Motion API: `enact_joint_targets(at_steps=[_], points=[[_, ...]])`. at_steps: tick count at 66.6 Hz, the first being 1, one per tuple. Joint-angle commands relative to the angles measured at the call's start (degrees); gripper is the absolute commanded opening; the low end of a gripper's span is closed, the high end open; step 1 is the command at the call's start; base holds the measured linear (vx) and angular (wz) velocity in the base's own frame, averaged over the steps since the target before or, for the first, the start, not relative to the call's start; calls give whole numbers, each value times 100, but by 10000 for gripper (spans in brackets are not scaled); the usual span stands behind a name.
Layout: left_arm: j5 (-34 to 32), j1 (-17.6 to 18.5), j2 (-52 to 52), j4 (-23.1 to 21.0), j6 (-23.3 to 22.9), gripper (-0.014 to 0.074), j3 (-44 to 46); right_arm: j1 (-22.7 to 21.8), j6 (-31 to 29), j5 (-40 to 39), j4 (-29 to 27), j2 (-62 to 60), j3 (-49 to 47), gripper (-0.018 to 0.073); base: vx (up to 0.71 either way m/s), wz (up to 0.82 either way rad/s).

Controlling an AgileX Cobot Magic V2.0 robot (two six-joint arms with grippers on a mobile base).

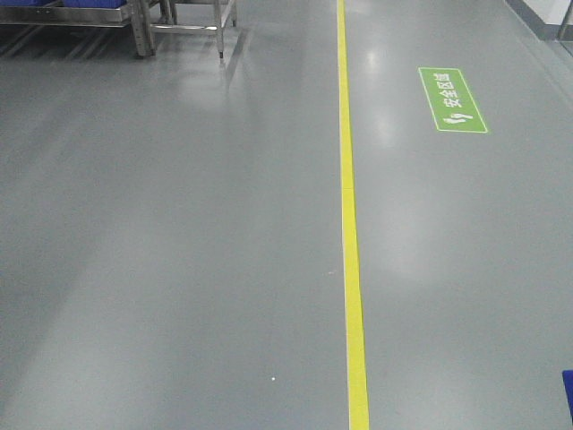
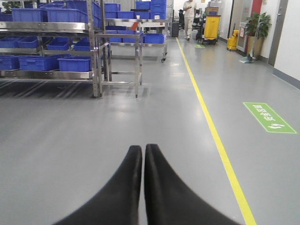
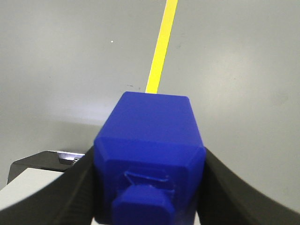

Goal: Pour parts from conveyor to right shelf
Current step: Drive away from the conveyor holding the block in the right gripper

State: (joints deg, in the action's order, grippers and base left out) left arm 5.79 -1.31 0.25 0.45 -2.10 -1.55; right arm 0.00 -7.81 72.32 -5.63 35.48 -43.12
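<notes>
**Seemingly mid-carry: bin in hand, nothing poured yet**

Judging by these views, the pickup is done and the delivery is left. The blue bin (image 3: 150,126) is clamped between the two black fingers of the right gripper (image 3: 149,154), held in the air above bare grey floor just beside the yellow floor line (image 1: 351,233). No conveyor shows in any view, and no shelf stands close enough to pour into, so the travel and the tipping remain to be done.

The bin is opaque moulded plastic in one solid blue, with chamfered corners, walls that taper away from the camera, and a recessed frame and a small blocky lug on the near face. Its opening is not visible, so I cannot tell whether parts are inside.

The left gripper (image 2: 143,149) has its fingers pressed together on nothing, pointing down the aisle on the left side of the line. Farther off on that side stand steel racks (image 2: 93,56) loaded with blue crates (image 2: 75,64). A green safety sign (image 1: 452,100) is painted on the floor to the line's right.
</notes>
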Motion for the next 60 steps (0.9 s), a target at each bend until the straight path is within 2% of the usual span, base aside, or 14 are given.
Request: enact_joint_targets(at_steps=[1,31,60], points=[[-452,34,111,-45,-49,-6,113,-18,-66,147,-32,-59,-145,-5,7,-14],[-452,34,111,-45,-49,-6,113,-18,-66,143,-32,-992,-145,-5,17,-13],[-452,34,111,-45,-49,-6,113,-18,-66,143,-32,-2657,-145,-5,40,5]])
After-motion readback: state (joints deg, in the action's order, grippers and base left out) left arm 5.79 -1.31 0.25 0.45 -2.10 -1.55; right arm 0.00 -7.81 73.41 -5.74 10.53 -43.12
